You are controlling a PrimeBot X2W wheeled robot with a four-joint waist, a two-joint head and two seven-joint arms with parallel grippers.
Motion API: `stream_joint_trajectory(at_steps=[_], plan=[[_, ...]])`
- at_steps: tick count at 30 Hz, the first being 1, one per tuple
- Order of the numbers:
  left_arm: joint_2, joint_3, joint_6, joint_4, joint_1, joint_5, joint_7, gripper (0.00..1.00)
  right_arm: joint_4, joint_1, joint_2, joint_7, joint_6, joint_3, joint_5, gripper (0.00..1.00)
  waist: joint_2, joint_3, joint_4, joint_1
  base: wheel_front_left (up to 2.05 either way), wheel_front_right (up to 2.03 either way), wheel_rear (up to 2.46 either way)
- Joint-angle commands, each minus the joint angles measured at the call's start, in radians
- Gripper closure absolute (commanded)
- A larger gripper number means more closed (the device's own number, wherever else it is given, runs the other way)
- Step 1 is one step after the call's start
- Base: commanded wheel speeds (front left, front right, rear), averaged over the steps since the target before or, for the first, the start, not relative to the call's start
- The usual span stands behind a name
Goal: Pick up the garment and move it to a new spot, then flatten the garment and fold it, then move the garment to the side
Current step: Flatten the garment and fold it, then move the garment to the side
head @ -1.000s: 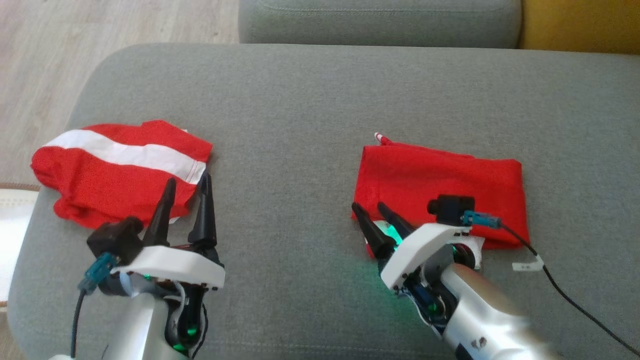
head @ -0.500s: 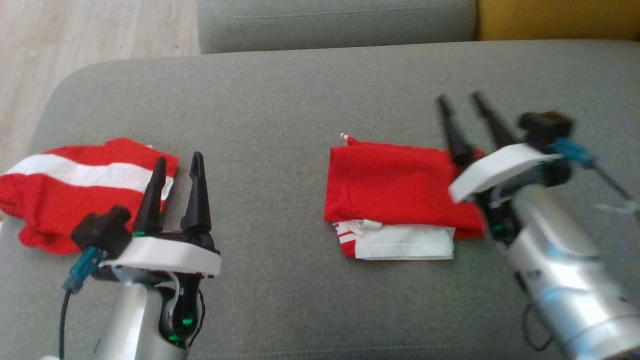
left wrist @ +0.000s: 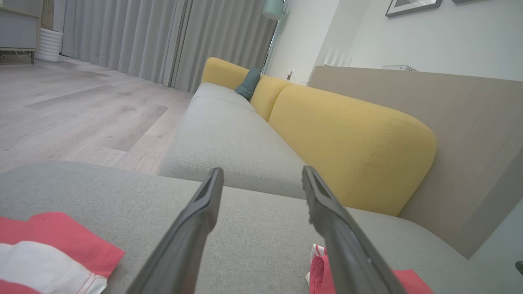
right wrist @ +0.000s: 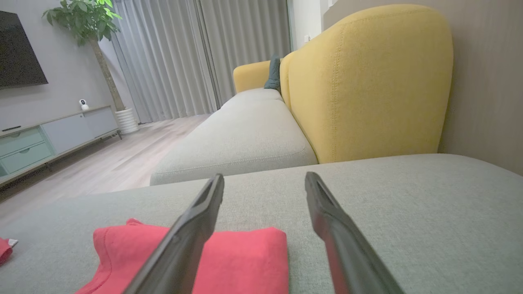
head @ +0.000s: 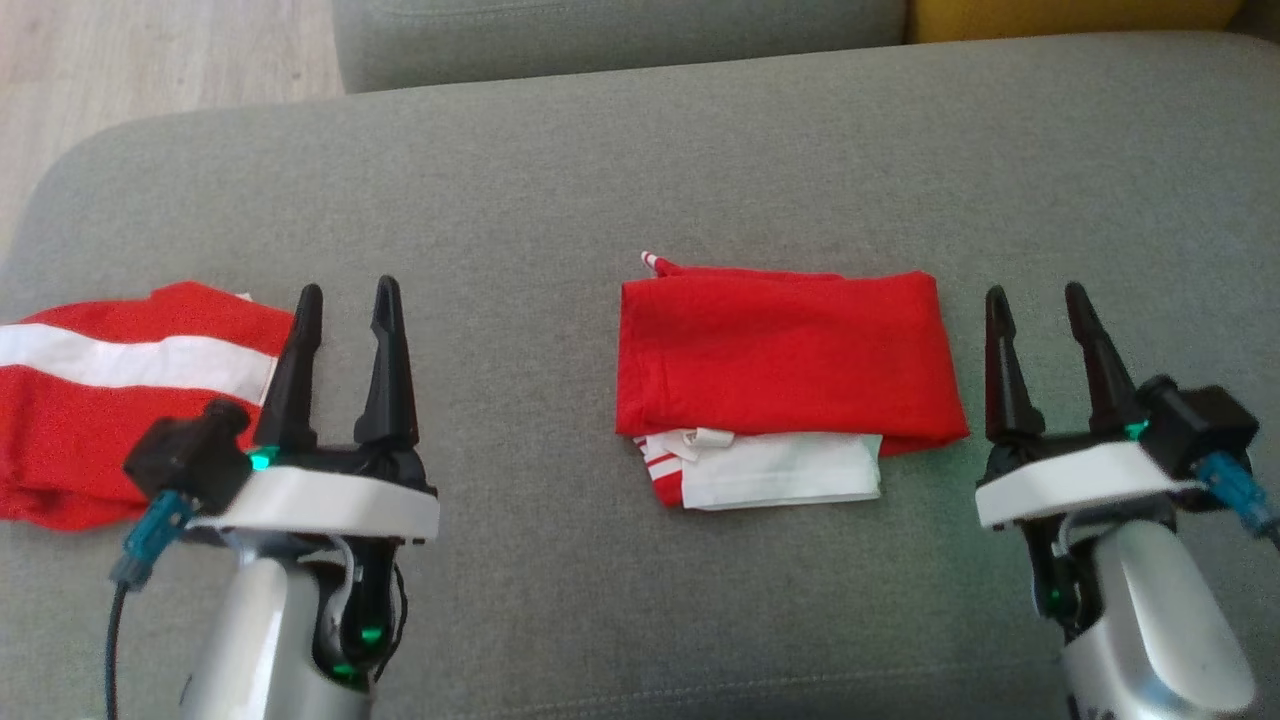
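Lying folded mid-cushion on the grey sofa seat (head: 560,180), the red garment (head: 785,350) seemingly awaited its move aside; a striped garment (head: 100,400) sat at the left edge. To either side the left gripper (head: 347,290) and right gripper (head: 1035,292) hovered empty, fingers (head: 1005,380) spread apart.

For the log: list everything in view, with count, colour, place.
seat cushion: 1, grey, directly ahead.
folded garment: 1, red over white, cushion's middle.
striped garment: 1, red with white band, cushion's left end.
sofa back: 1, yellow, behind the seats.
floor: 1, pale wood, far left.
curtains: several, grey, far wall.
plant: 1, green, by the curtains.
left gripper: 1, dark jaws open, beside striped garment.
right gripper: 1, dark jaws open, right of folded garment.
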Motion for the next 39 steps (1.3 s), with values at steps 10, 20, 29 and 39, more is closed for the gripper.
stream_joint_trajectory(at_steps=[10,20,29,39], plan=[[0.010,0.022,0.003,-0.037,0.017,0.029,-0.012,0.00,-0.080,0.017,0.029,-0.009,-0.001,0.004,-0.063,0.00,0.0000,0.008,-0.016,0.0000,0.00,0.00,0.00],[0.010,0.015,0.007,-0.044,0.017,0.029,-0.012,0.00,-0.060,0.023,0.031,-0.008,-0.001,0.003,-0.025,0.00,0.0000,0.008,-0.010,0.0000,0.00,0.00,0.00],[0.010,-0.005,-0.004,-0.025,-0.003,0.033,-0.012,0.00,0.108,-0.034,0.031,0.068,-0.001,-0.007,0.075,0.00,0.0000,0.060,0.019,0.0000,0.00,0.00,0.00],[0.010,-0.011,-0.014,-0.011,-0.030,0.040,-0.012,0.00,0.306,-0.135,0.031,0.085,-0.001,0.004,0.152,0.00,0.0000,0.108,0.056,0.0000,0.00,0.00,0.00]])
